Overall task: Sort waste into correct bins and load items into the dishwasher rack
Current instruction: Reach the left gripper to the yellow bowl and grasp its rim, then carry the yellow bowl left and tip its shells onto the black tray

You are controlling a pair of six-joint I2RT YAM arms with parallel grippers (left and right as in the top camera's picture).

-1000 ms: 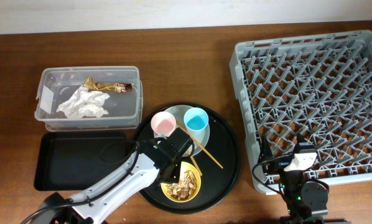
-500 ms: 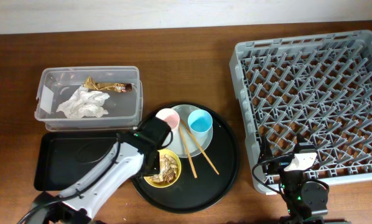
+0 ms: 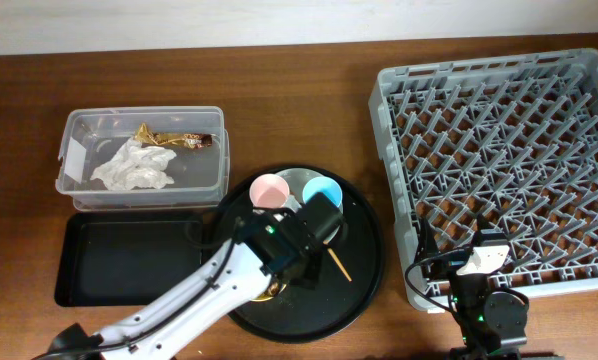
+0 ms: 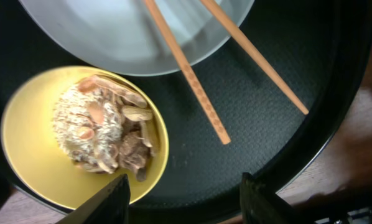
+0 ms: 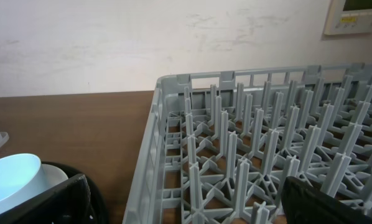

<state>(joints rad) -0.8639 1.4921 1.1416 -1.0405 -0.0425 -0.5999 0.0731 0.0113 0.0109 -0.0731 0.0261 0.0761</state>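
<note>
My left gripper [image 4: 186, 202] hangs open over the round black tray [image 4: 267, 137], nothing between its fingers. Its left finger [image 4: 111, 200] stands just off the rim of the yellow bowl [image 4: 30, 143], which holds beige-brown food scraps [image 4: 102, 134]. Two wooden chopsticks [image 4: 186, 74] lie across the pale plate [image 4: 124, 37]. From overhead the arm covers most of the bowl; the pink cup [image 3: 269, 190] and blue cup [image 3: 322, 187] stand behind it. A tissue [image 3: 131, 168] and a gold wrapper [image 3: 174, 138] lie in the clear box [image 3: 144, 112]. My right gripper [image 5: 186, 205] is open at the grey rack's [image 5: 167, 137] near left corner.
A shallow black rectangular tray [image 3: 119, 260] lies in front of the clear box, left of the round tray [image 3: 364, 250]. The rack [image 3: 509, 160] fills the right side of the table. Bare wood shows between the round tray and the rack.
The left gripper has opened and come off the yellow bowl, after sliding it left on the round tray. The arm has swung right over the tray. The right arm has not moved.
</note>
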